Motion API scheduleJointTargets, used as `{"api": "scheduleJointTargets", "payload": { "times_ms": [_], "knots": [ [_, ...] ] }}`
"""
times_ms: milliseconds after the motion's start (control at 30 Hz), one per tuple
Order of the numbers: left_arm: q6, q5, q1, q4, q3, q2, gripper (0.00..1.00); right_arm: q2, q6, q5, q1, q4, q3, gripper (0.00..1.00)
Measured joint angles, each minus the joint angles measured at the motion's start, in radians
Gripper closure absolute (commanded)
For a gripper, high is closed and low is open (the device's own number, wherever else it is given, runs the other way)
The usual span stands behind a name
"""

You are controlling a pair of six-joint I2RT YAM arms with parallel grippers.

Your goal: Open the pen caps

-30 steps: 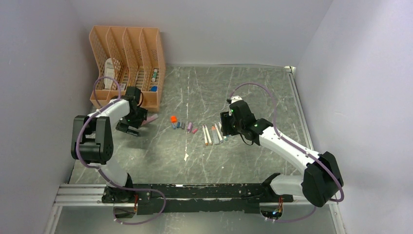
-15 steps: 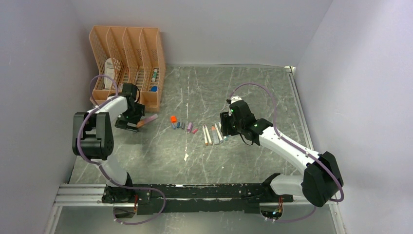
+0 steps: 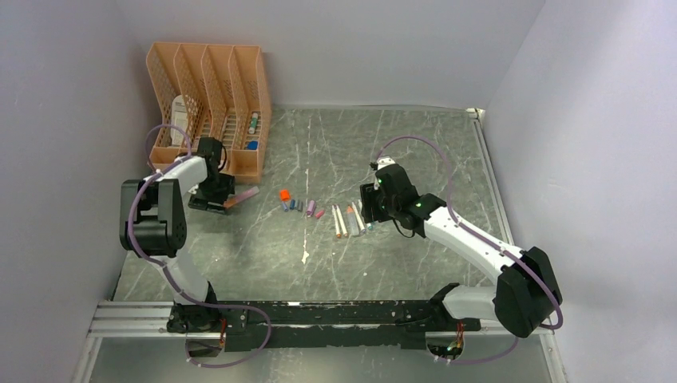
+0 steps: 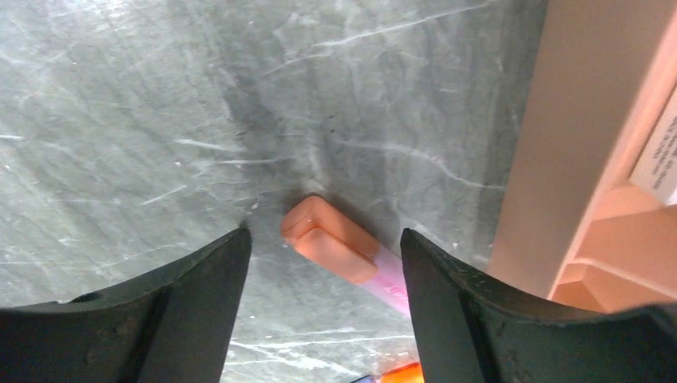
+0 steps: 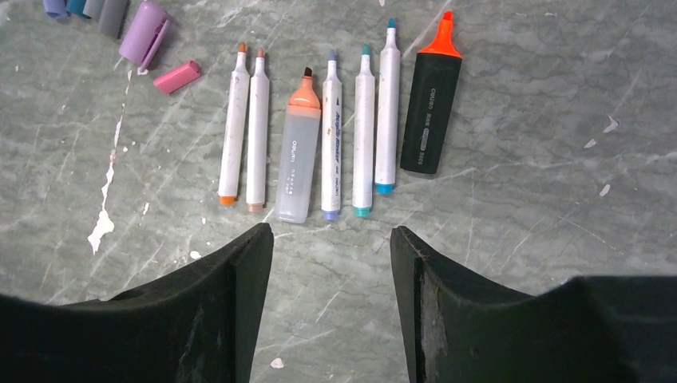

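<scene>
Your left tool (image 4: 323,239) stood spread astride a capped pink pen (image 4: 343,254) beside the file rack (image 4: 551,120), your right tool (image 5: 329,231) spread above uncapped pens (image 5: 331,136), loose pen caps (image 3: 310,207) lying on the desk (image 3: 383,144) between them.

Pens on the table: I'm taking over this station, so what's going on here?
Two robot arms are uncapping pens. The left gripper is open, with the peach-coloured end of a pink pen between its fingers, beside the orange mesh file rack; it is not gripping it. The right gripper hangs open over a row of seven uncapped pens, touching none. Left of that row lie small coloured plastic caps, loose.
</scene>
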Motion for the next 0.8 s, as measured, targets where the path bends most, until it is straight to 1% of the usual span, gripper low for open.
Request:
{"api": "scheduleJointTargets", "payload": {
  "times_ms": [333,433,500,567,667,733,800],
  "knots": [
    [0.047,-0.001,0.001,0.101,-0.149,-0.108,0.46,0.013,-0.006,-0.014,0.000,0.014,0.000,0.44],
    [0.063,-0.002,0.003,0.117,-0.175,-0.127,0.51,0.013,-0.006,-0.018,0.000,0.019,0.000,0.45],
    [0.071,-0.003,0.006,0.127,-0.186,-0.136,0.52,0.013,-0.006,-0.020,0.000,0.019,0.000,0.45],
    [0.076,-0.002,0.007,0.129,-0.189,-0.138,0.50,0.013,-0.006,-0.021,0.000,0.019,0.000,0.45],
    [0.081,-0.001,0.007,0.131,-0.185,-0.135,0.39,0.013,-0.006,-0.026,0.000,0.019,0.000,0.45],
    [0.089,0.003,0.007,0.124,-0.161,-0.118,0.29,0.013,-0.006,-0.027,0.000,0.019,0.000,0.45],
    [0.101,0.012,0.007,0.116,-0.138,-0.103,0.24,0.013,-0.006,-0.027,0.000,0.019,0.000,0.45]
  ]
}}
